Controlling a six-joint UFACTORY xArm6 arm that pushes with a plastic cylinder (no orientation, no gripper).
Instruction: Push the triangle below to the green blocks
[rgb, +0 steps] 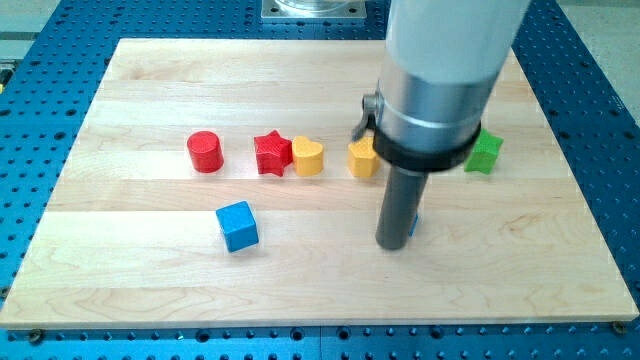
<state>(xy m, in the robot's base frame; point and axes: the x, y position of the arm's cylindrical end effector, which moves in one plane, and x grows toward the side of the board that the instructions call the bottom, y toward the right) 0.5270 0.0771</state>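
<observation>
Tip (393, 243) down on wooden board (150, 280), right of centre, lower half. No gripper on this rig, only a rod; nothing clamped. Sliver of blue (415, 225) showing at rod's right edge, touching or just behind tip; shape not resolvable, likely the triangle. Green block (485, 152) at view's right, above tip, partly hidden by arm housing. Row toward view's left: yellow block (362, 157), yellow heart (308, 157) touching red star (271, 153), red cylinder (204, 152) apart. Blue cube (237, 226) lower left, well apart from tip.
</observation>
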